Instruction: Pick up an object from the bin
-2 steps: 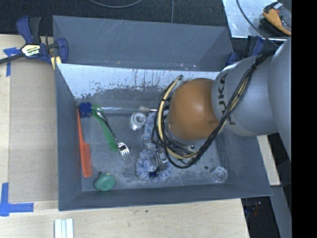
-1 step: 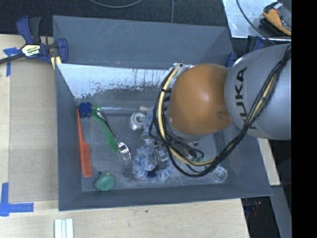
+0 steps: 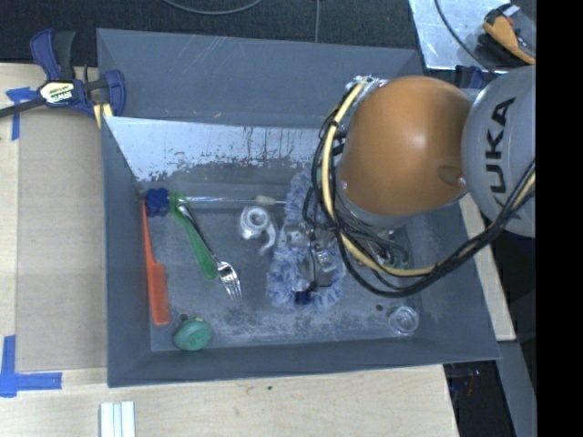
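My gripper (image 3: 321, 262) reaches down under the arm's orange dome in the middle of the bin. It sits right on a fuzzy blue and white cloth (image 3: 290, 285) that lies bunched on the bin floor. A dark blue bit of that cloth shows just below the gripper. A small shiny metal piece (image 3: 256, 222) rests just left of the cloth. Nothing can be seen held in the gripper.
A fork on top of a green-handled tool (image 3: 206, 249) lies slanted left of centre. An orange stick lies along the left wall. A green round cap (image 3: 192, 335) sits at the front left, a clear round lid (image 3: 402, 318) at the front right.
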Tool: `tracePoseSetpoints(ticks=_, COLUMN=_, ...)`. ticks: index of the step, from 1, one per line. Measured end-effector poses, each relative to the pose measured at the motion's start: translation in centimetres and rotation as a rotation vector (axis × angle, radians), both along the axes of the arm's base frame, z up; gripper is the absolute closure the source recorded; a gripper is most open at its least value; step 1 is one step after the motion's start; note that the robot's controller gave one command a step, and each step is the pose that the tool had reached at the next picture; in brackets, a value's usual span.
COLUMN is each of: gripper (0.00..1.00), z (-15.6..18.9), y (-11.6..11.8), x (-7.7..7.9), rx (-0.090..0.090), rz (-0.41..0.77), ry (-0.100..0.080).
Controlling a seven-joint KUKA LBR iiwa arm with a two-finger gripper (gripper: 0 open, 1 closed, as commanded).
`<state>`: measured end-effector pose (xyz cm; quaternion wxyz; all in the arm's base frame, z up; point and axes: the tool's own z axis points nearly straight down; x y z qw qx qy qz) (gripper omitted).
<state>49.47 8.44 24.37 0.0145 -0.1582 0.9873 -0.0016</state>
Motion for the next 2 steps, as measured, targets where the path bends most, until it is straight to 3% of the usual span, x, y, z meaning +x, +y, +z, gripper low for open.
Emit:
tracePoseSetpoints(ticks=1, gripper=1.00, z=2.0, y=5.5, x=2.3, rx=0.005, rz=-0.025, ry=-0.005)
tracePoseSetpoints(ticks=2, gripper=1.00, z=-1.9, y=2.2, x=2.2, rx=0.003, rz=-0.185, ry=0.006)
